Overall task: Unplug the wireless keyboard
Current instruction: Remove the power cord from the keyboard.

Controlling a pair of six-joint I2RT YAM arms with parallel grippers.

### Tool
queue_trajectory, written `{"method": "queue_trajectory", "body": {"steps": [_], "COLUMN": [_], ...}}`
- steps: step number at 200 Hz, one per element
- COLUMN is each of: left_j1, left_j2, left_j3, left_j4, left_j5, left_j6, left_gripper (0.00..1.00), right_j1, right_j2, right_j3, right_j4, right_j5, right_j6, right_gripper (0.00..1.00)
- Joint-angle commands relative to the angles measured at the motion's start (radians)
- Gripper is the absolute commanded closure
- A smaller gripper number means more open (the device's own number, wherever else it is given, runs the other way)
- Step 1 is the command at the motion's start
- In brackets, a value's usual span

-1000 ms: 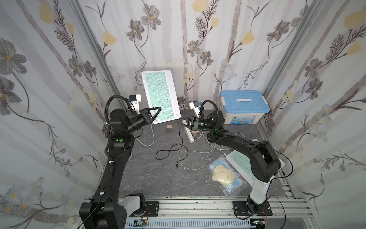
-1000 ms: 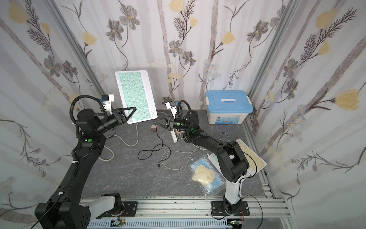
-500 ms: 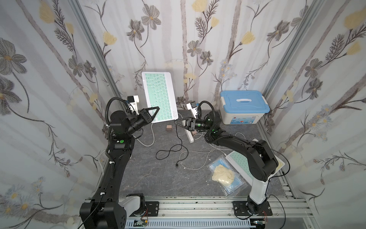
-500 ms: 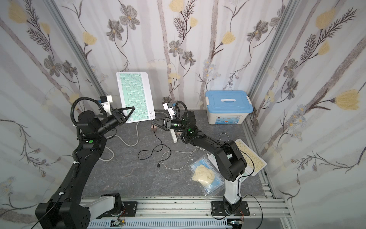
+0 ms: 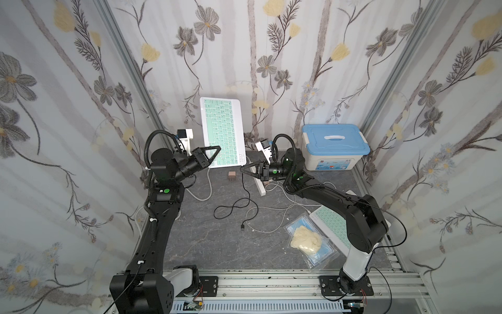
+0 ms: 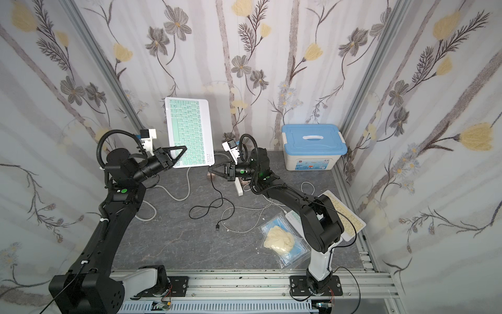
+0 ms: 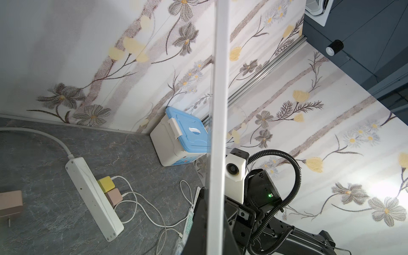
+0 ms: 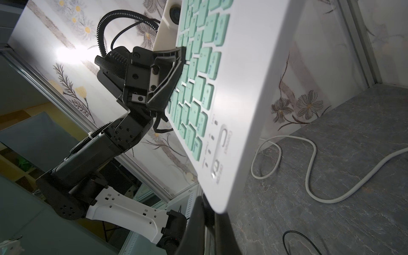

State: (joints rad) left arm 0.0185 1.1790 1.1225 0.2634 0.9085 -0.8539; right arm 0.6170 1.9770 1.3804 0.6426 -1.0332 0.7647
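**Keyboard up off the counter, cable end in my right hand**

The keyboard (image 5: 221, 127) is raised above the counter (image 5: 206, 244) at 12 o'clock, nearly upright, keys facing the top views. My left hand (image 5: 216, 152) is clamped narrow on its edge at 7 o'clock. My right hand (image 5: 242, 171) sits just beside its 5 o'clock corner, pinched narrow on the end of the black cable (image 5: 239, 202), which hangs down and loops on the counter.

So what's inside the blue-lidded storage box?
Only the closed blue lid and the storage box with its white wall show; any contents are covered.
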Motion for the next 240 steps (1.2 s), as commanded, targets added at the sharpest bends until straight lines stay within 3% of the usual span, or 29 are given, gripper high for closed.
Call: {"method": "queue_trajectory", "body": {"steps": [1, 51, 95, 150, 240], "left_j1": [0.002, 0.001, 0.012, 0.014, 0.014], "left_j2": [-0.003, -0.042, -0.018, -0.011, -0.057], "left_j3": [0.025, -0.034, 0.025, 0.020, -0.062], "left_j4": [0.161, 0.213, 0.155, 0.183, 0.283], "left_j5": [-0.096, -0.213, -0.139, -0.150, -0.274], "left_j6": [-0.019, -0.024, -0.010, -0.023, -0.018], "left_gripper": [1.00, 1.00, 1.00, 1.00, 1.00], "right_j1": [0.003, 0.035, 0.019, -0.015, 0.055], "right_j2": [-0.007, 0.021, 0.027, -0.023, 0.066], "right_j3": [0.012, 0.051, 0.057, 0.043, 0.043], "right_j4": [-0.183, -0.162, -0.323, -0.385, -0.092], "right_j5": [-0.211, -0.150, -0.187, -0.232, -0.112], "right_j6": [-0.130, -0.081, -0.213, -0.296, 0.034], "right_gripper": [1.00, 1.00, 1.00, 1.00, 1.00]}}
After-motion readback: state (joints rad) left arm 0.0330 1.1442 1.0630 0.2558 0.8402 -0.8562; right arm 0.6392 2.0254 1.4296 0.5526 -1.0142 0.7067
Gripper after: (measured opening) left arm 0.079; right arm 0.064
